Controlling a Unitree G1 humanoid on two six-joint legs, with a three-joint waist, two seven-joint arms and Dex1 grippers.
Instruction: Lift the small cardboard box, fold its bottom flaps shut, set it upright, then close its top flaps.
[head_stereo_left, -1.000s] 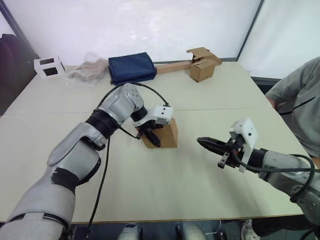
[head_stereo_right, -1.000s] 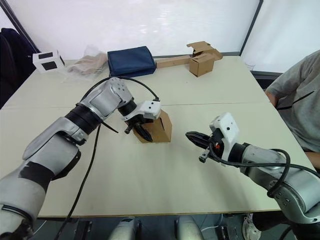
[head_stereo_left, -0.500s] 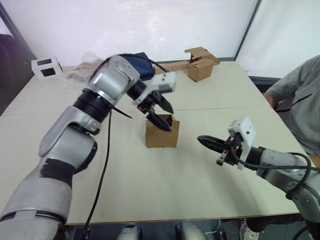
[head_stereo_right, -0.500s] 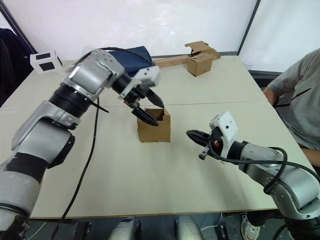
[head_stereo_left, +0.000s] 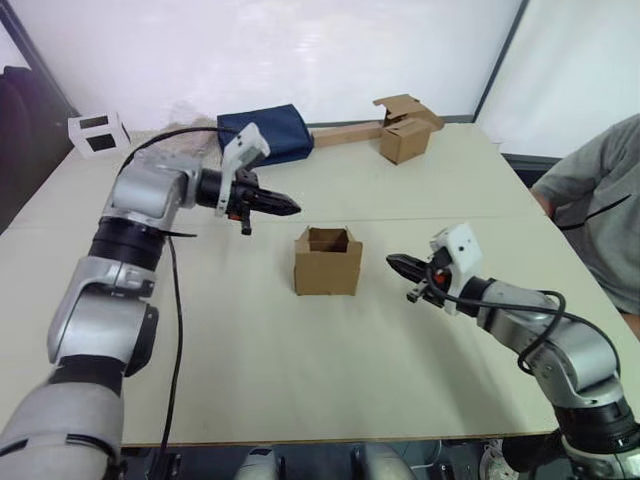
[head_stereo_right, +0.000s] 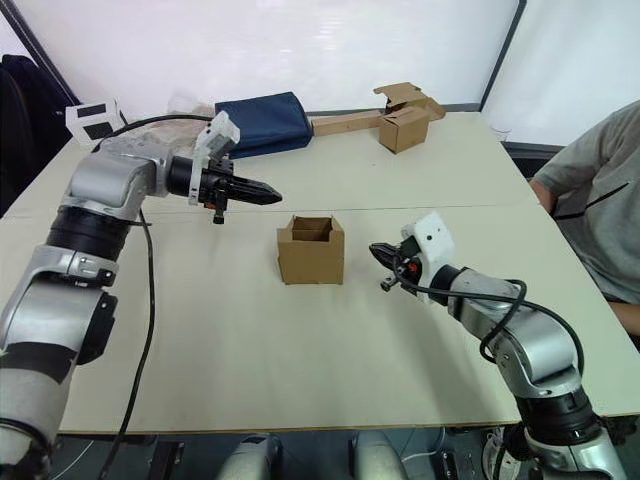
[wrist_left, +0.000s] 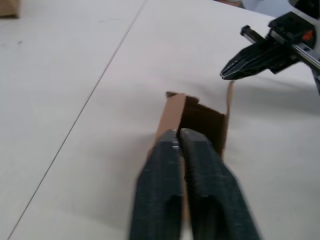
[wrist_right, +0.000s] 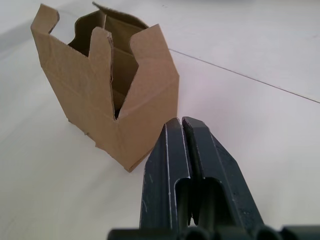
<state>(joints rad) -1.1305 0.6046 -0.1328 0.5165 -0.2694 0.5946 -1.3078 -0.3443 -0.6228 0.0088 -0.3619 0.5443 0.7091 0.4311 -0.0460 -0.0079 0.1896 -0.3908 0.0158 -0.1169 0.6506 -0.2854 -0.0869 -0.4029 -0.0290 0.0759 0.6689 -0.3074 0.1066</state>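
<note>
Illumination is bright, even and diffuse, entering from the translucent white wall panels (head_stereo_left: 300, 50) on the far side, which are overexposed to near-white with no detail. The table (head_stereo_left: 300, 370) returns a soft sheen without hard glare. Shadows are faint and short; a pale one lies under the small cardboard box (head_stereo_left: 327, 262). Head views are sharp at centre, with mild wide-angle bending of the dark frame posts toward the edges. In the left wrist view the left gripper (wrist_left: 180, 135) is out of focus; the right wrist view renders the right gripper (wrist_right: 182, 122) crisply.
</note>
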